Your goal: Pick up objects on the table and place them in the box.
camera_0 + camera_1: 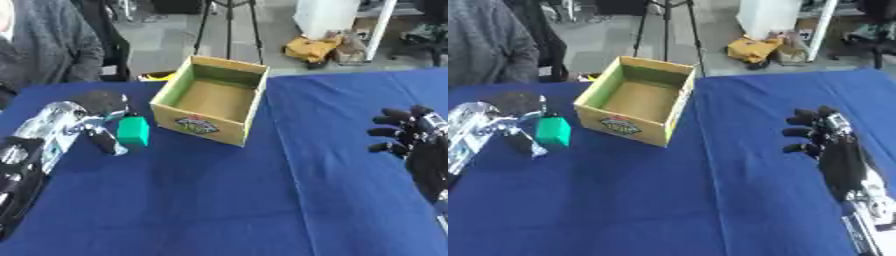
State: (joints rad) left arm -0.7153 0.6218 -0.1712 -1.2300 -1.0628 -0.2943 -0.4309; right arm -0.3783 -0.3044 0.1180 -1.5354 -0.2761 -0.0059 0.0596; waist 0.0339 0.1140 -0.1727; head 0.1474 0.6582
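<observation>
Left hand (92, 127) at the table's left side, silver and black, fingers and thumb curled round a green block (133, 131). Whether the block rests on the blue tablecloth (227, 200) or hangs just above it cannot be told. The dark rounded shape just behind the fingers is part of the hand itself. Cardboard box (213, 100) stands open-topped just right of the block, inside bare, a printed label on its near wall. Well apart to the right, right hand (833, 145) is raised over the cloth, fingers spread and slightly bent, holding nothing.
</observation>
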